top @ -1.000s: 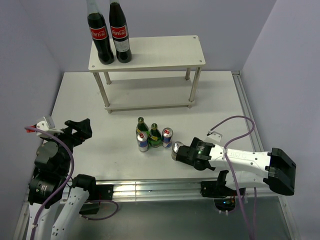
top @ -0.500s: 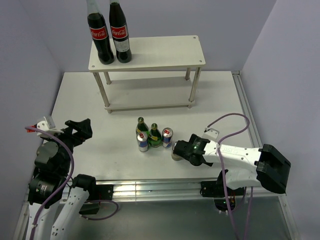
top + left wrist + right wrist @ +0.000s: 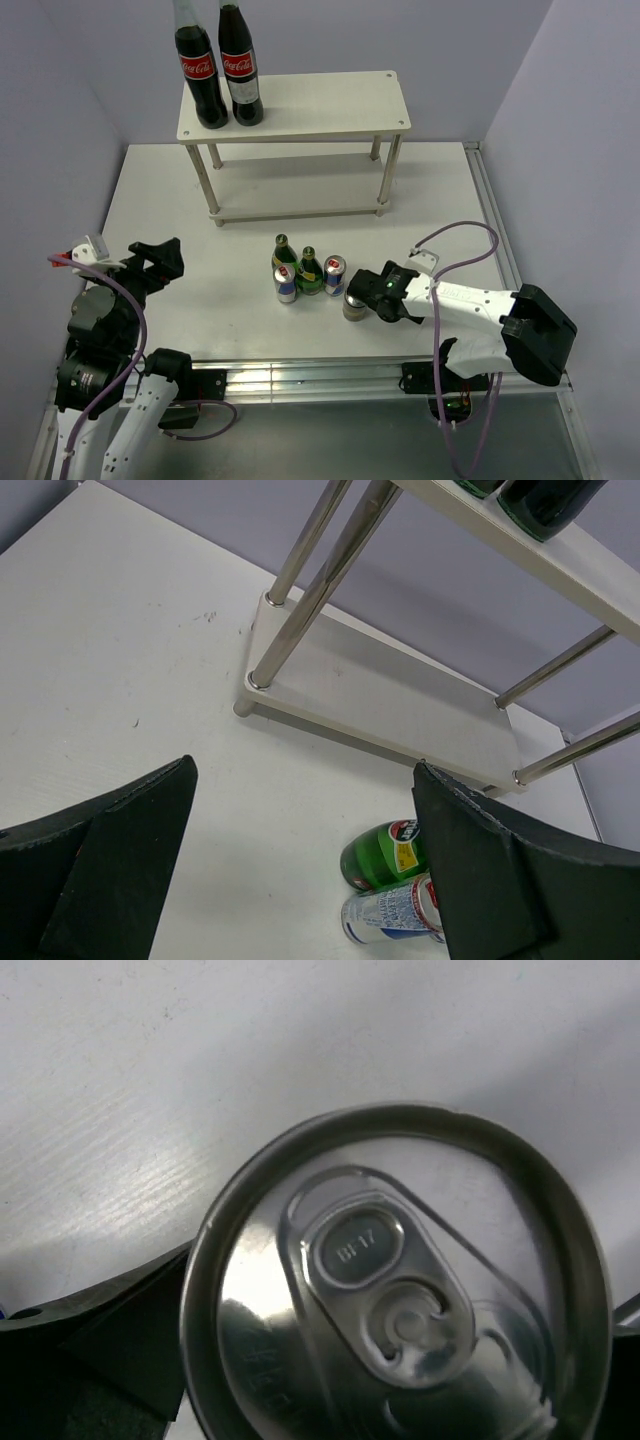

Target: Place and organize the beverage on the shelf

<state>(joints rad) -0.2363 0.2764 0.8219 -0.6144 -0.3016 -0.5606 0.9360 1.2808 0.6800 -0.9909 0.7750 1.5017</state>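
Observation:
The white two-tier shelf (image 3: 300, 105) stands at the back; its lower board shows in the left wrist view (image 3: 400, 695). Two green bottles (image 3: 309, 268) and two blue-and-silver cans (image 3: 335, 274) stand clustered mid-table. My right gripper (image 3: 362, 297) is closing on a dark can with a silver top (image 3: 352, 305), upright at the cluster's right edge. The can's lid (image 3: 400, 1260) fills the right wrist view between my fingers (image 3: 100, 1360). A second black can is not in view. My left gripper (image 3: 152, 262) is open and empty at the near left, facing a green bottle (image 3: 385, 852) and a blue-and-silver can (image 3: 395, 915).
Two large cola bottles (image 3: 222, 65) stand on the left end of the shelf's top board. Purple walls close in the table on three sides. A metal rail (image 3: 490, 220) runs along the right edge. The right arm's cable (image 3: 460, 240) loops above the table.
My right arm has swung its forearm left and tilted down over the can; the can has barely shifted. The left arm has not moved.

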